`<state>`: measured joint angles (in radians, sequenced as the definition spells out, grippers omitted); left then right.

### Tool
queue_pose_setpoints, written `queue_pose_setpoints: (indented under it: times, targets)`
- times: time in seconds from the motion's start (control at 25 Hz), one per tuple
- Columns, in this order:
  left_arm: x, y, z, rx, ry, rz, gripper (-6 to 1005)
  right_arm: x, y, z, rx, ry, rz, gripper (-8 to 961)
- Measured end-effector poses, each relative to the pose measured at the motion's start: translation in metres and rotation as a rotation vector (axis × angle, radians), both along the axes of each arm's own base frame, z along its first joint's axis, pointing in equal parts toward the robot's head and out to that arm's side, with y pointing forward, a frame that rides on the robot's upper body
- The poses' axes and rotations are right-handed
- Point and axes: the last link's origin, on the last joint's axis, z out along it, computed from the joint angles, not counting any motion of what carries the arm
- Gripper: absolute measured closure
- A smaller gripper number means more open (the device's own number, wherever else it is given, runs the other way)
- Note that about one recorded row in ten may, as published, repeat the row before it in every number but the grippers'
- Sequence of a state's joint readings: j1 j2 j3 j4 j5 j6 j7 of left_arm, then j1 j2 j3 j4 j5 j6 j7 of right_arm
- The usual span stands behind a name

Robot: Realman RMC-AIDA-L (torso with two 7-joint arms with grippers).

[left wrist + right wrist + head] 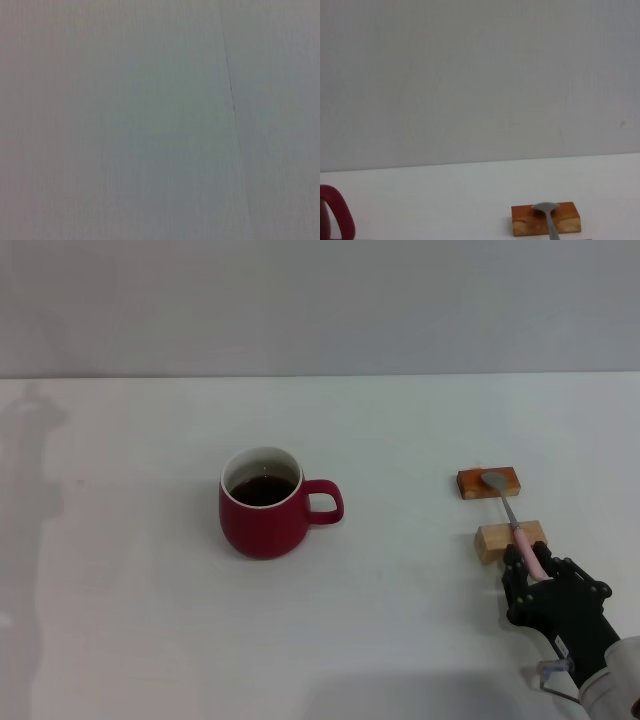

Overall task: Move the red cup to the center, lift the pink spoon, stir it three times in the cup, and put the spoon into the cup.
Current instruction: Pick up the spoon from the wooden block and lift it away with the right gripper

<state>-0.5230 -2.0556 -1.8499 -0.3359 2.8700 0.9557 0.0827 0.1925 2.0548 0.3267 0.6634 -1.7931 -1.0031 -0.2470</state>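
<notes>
The red cup point(262, 520) stands upright on the white table, left of the middle of the head view, with dark liquid inside and its handle pointing right. Its handle point(340, 215) also shows at the edge of the right wrist view. The pink spoon point(510, 512) lies across two wooden blocks at the right, with its grey bowl point(546, 207) on the farther block. My right gripper point(530, 565) is at the near end of the spoon's pink handle, low over the table. The left gripper is out of view.
A dark orange block point(489, 483) and a pale block point(495, 540) carry the spoon, about a cup's width apart from the cup's handle. The orange block point(522, 220) also shows in the right wrist view. The left wrist view holds only a plain grey surface.
</notes>
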Motion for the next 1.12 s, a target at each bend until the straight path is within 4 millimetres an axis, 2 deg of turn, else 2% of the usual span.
queue_pose_setpoints:
  times: [0.12,0.24,1.12]
  targets:
    - [0.0002,-0.0001,0.0002,0.001,0.0,-0.001,965,-0.0001,-0.0005,-0.0005,0.0,0.001,-0.001,592]
    - [0.0002,-0.0006,0.0006,0.004,0.001,-0.003,964,0.0003,-0.001,-0.0005,0.0,0.001,-0.003,669]
    - [-0.0012,-0.0027,0.0004,0.005,0.003,-0.004,962,0.0006,-0.0005,-0.0001,0.007,-0.005,0.001,726]
